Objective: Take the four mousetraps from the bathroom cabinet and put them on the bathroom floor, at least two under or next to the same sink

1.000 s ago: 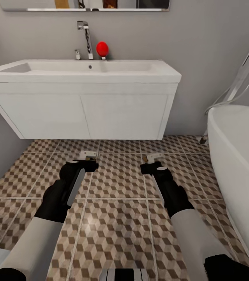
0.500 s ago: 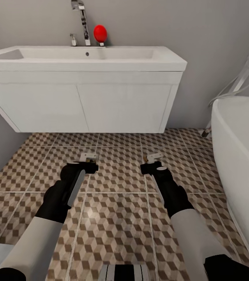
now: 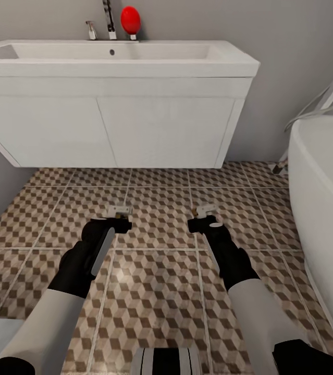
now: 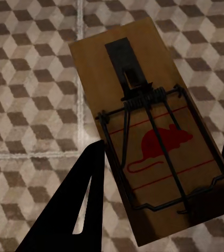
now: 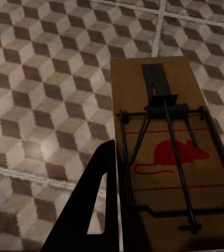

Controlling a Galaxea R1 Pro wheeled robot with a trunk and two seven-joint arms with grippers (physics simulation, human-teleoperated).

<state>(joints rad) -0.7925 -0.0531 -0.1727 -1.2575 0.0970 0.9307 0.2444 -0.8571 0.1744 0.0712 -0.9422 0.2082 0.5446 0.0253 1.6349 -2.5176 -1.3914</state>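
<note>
Currently a mousetrap [image 4: 149,142] is clamped between the left gripper's [image 3: 118,210] fingers, and a second mousetrap [image 5: 170,157] is clamped by the right gripper [image 3: 204,210]. Both are held above the bathroom floor [image 3: 156,281], in front of the bathroom sink [image 3: 114,57]. If they are released from this height, a bounce or a flip may be caused, and the traps may be left too far from the sink.
</note>
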